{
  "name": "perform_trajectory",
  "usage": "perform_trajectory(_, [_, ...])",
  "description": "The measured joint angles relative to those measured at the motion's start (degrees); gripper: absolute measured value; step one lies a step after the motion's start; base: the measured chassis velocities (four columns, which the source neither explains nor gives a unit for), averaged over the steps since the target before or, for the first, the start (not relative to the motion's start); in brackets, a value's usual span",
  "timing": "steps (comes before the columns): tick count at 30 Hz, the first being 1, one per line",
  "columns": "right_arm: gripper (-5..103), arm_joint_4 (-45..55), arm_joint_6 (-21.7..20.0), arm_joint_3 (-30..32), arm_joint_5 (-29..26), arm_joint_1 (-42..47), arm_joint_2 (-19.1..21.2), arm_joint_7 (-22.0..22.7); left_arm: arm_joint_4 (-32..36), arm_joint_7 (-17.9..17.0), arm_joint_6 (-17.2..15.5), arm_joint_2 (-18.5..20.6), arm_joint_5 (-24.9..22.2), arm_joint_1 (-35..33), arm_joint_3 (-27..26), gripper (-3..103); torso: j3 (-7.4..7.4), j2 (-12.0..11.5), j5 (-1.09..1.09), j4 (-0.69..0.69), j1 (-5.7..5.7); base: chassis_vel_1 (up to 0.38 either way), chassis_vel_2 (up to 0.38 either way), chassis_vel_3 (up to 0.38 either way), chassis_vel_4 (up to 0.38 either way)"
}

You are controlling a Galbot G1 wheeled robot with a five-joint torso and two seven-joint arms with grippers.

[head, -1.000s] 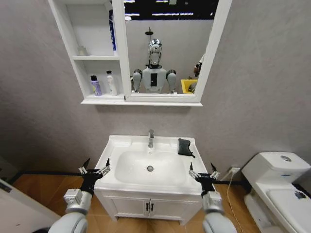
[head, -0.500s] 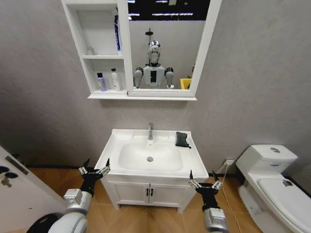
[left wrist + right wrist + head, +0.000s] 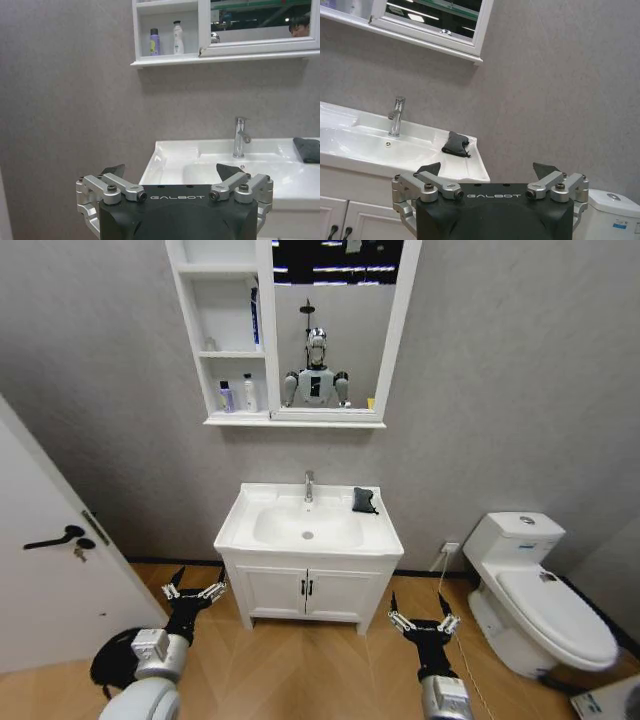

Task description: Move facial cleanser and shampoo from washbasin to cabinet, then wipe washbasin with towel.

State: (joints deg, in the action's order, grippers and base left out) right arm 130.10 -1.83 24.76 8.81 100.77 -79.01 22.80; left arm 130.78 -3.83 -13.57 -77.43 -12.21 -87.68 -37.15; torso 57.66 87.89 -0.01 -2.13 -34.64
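The white washbasin (image 3: 238, 530) stands ahead at the wall, well beyond both grippers. The dark towel (image 3: 363, 501) lies on its right rim, beside the chrome tap (image 3: 309, 485). On the lowest shelf of the cabinet (image 3: 215, 340) stand a purple bottle (image 3: 226, 397) and a white bottle (image 3: 249, 393); I cannot tell which is the facial cleanser and which the shampoo. My left gripper (image 3: 195, 589) and right gripper (image 3: 418, 615) are held level, higher than the washbasin top, both open and empty. The left wrist view shows the left gripper (image 3: 171, 170) in front of the washbasin (image 3: 165, 165) and higher than it. The right wrist view shows the right gripper (image 3: 489, 168) and the towel (image 3: 455, 143).
A white toilet (image 3: 530, 580) stands to the right of the low two-door vanity (image 3: 305, 592). A white door (image 3: 50, 560) with a dark handle stands at the left. A mirror (image 3: 335, 330) joins the cabinet. Wooden floor lies between me and the vanity.
The whole view has pulled back: the washbasin and cabinet look smaller and farther off, and the door has come into sight at the left. Both grippers stay open.
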Motion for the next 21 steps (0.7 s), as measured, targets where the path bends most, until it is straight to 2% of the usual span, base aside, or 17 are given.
perform_trajectory(1, [100,-0.2,0.2,-0.3,0.3,-0.2,0.0,0.0,0.0,0.0,0.0,0.0,0.0,0.0,0.0,100,-0.01,0.0,-0.04,0.00,0.02,0.361,-0.360,-0.353,0.363])
perform_trajectory(2, [100,-0.5,0.5,-0.4,1.1,-0.2,0.0,-0.2,0.0,0.0,0.0,0.0,0.0,0.0,0.0,100,-0.02,0.0,0.05,-0.01,0.05,0.361,-0.341,-0.352,0.344])
perform_trajectory(3, [100,-0.5,0.5,-0.4,1.1,-0.2,0.0,-0.2,0.0,0.0,0.0,0.0,0.0,0.0,0.0,100,-0.02,0.0,0.05,-0.01,0.05,0.361,-0.341,-0.352,0.344])
perform_trajectory(4, [100,-1.0,1.8,-0.2,3.1,-0.3,-0.1,-1.4,0.0,0.0,0.0,0.0,0.0,0.0,0.0,100,0.00,0.0,0.02,0.00,0.01,0.344,-0.341,-0.339,0.357])
perform_trajectory(7, [100,-1.4,3.5,0.1,4.1,-0.4,-0.1,-2.4,0.0,0.0,0.0,0.0,0.0,0.0,0.0,100,-0.01,0.0,-0.05,0.02,0.01,0.325,-0.361,-0.311,0.349])
perform_trajectory(9, [100,-2.4,5.3,0.9,5.2,-0.7,0.1,-4.4,0.0,0.0,0.0,0.0,0.0,0.0,0.0,100,-0.03,0.0,0.07,0.00,0.08,0.300,-0.251,-0.275,0.243])
perform_trajectory(10, [100,-2.7,5.5,1.0,5.2,-0.7,0.2,-4.7,0.0,0.0,0.0,0.0,0.0,0.0,0.0,100,-0.02,0.0,-0.06,-0.03,0.07,0.156,-0.012,-0.146,0.215])
perform_trajectory(11, [100,-2.7,5.5,1.0,5.2,-0.7,0.2,-4.7,0.0,0.0,0.0,0.0,0.0,0.0,0.0,100,-0.02,0.0,-0.06,-0.03,0.07,0.156,-0.012,-0.146,0.215])
perform_trajectory(13, [100,-2.9,5.6,1.0,4.8,-0.6,0.2,-4.7,0.0,0.0,0.0,0.0,0.0,0.0,0.0,100,-0.03,0.0,0.02,-0.01,0.07,0.092,0.003,-0.121,0.111])
perform_trajectory(16, [100,-3.2,5.7,1.0,4.1,-0.6,0.1,-4.3,0.0,0.0,0.0,0.0,0.0,0.0,0.0,100,-0.01,0.0,0.02,0.04,0.02,-0.029,-0.020,-0.016,-0.006])
perform_trajectory(21, [100,-3.7,6.5,1.0,2.3,-1.3,0.3,-3.9,0.0,0.0,0.0,0.0,0.0,0.0,0.0,100,0.02,0.0,0.02,-0.03,-0.08,-0.082,0.026,0.085,-0.039])
